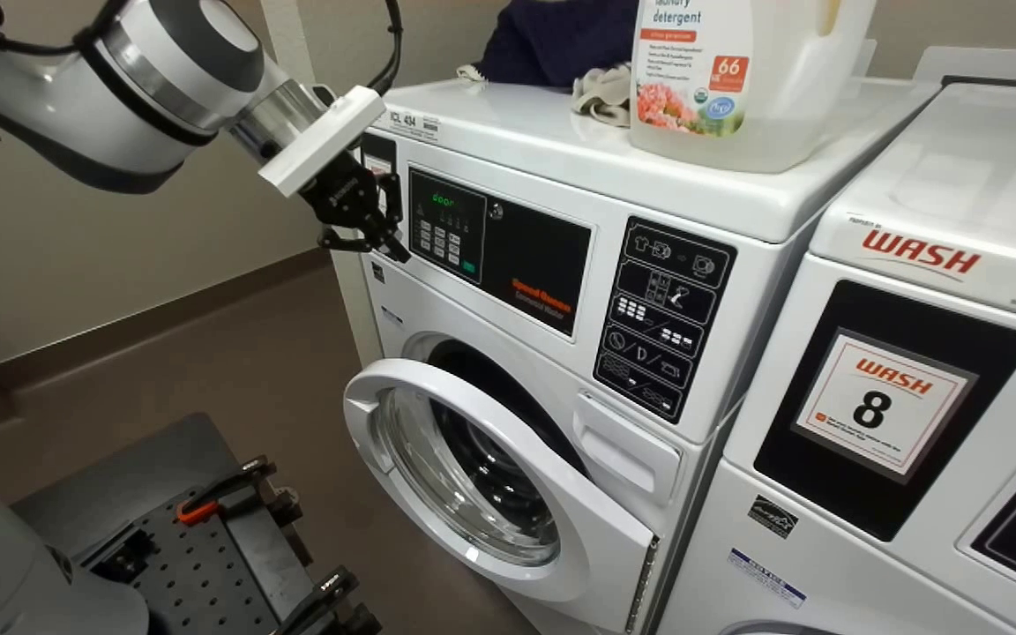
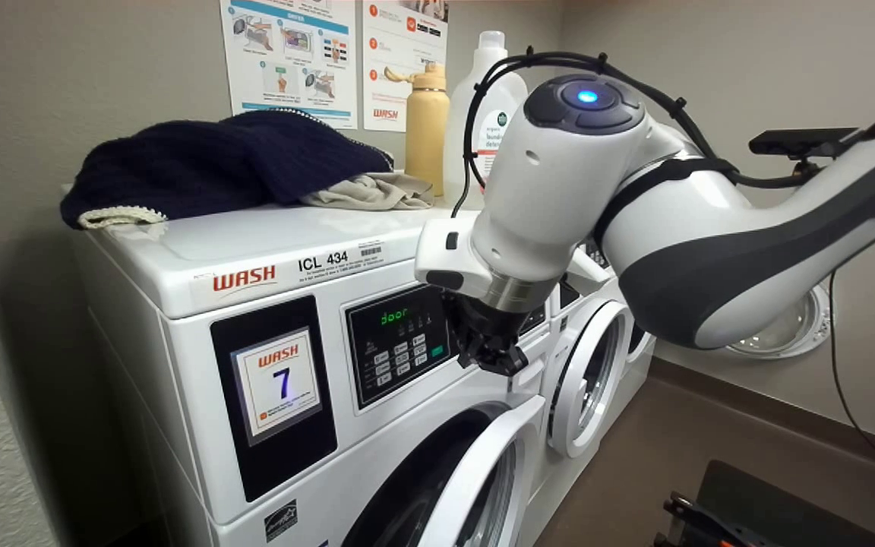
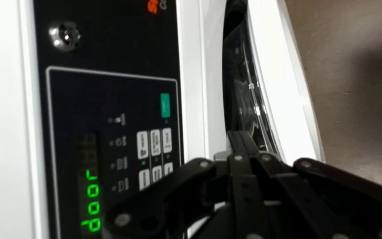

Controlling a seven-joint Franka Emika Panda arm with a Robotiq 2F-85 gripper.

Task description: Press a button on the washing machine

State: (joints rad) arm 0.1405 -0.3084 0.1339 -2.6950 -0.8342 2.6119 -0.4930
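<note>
Standing biggest here is the white washing machine (image 1: 552, 366), out past the edge of the perforated table (image 1: 208, 569) that faces it, round door (image 1: 596, 529) swung out toward that same edge. Level across its front, long axis along the top, runs the dark control panel (image 1: 534, 256); and here's the lone gripper (image 3: 242, 141), beyond the table edge too, jaws pressed together on nothing, in front of the keypad (image 1: 446, 225) and, by my eye, not touching it, the gap hard to call. The display (image 2: 394, 317) says "door". Now the green button (image 3: 165, 105), if that's the target: up and left of the jaws in the wrist view, which I read as nearer the machine's top, so the press likely wants a lift, then a push in.
</note>
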